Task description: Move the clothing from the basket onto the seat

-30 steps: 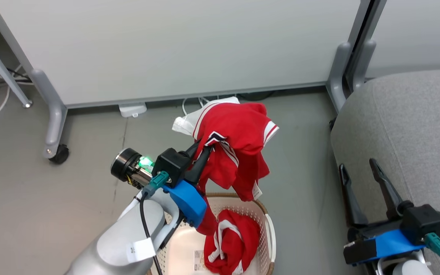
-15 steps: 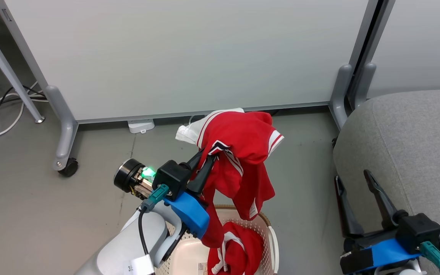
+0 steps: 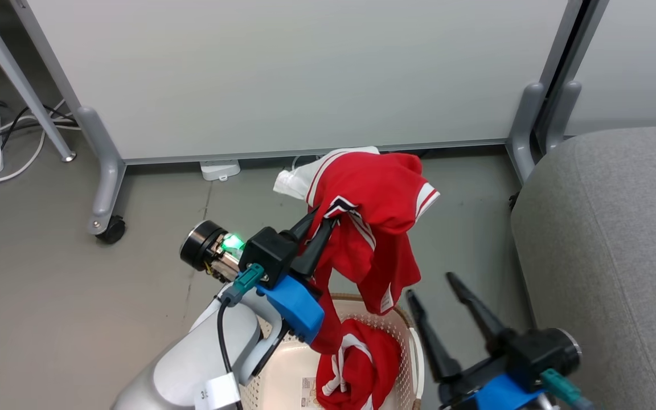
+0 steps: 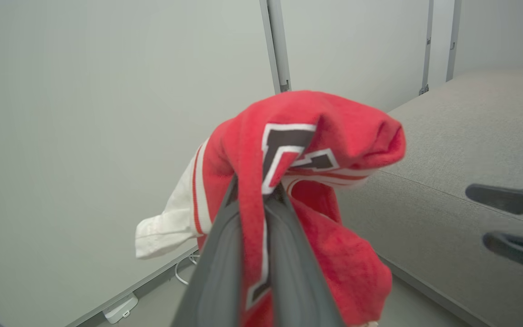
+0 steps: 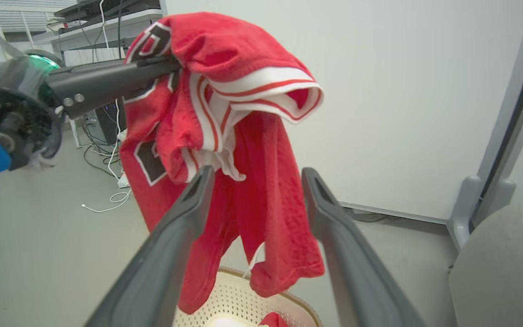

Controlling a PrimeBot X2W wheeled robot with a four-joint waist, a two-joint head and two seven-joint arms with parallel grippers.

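Right now the left tool point(image 3: 322, 216) is pinched narrow on one fold of the lifted jersey point(image 3: 376, 199), close to the dark-outlined lettering. With only that fold gripped, the rest bunches over the fingers, and a sleeve and the hem droop. It is held high, with the lowest hem hanging just above the basket point(image 3: 417, 357), probably so the cloth clears the basket wall before going sideways.

The second jersey point(image 3: 356, 364) lies crumpled inside the basket toward its right side, and nothing touches it. The basket sits on the floor point(image 3: 77, 296).

The right tool point(image 3: 431, 285) is spread wide and holds nothing, just beside the basket with its fingers aimed at the hanging cloth. In the right wrist view the dangling part shows between and beyond those fingers, and I see no contact. My guess is that it is posed to gather the loose lower part.

The seat point(image 3: 618, 239) is off to the robot's right, apart from the basket, and no jersey lies on the part that shows. So one jersey is in the air, one is in the basket, and neither is placed yet.
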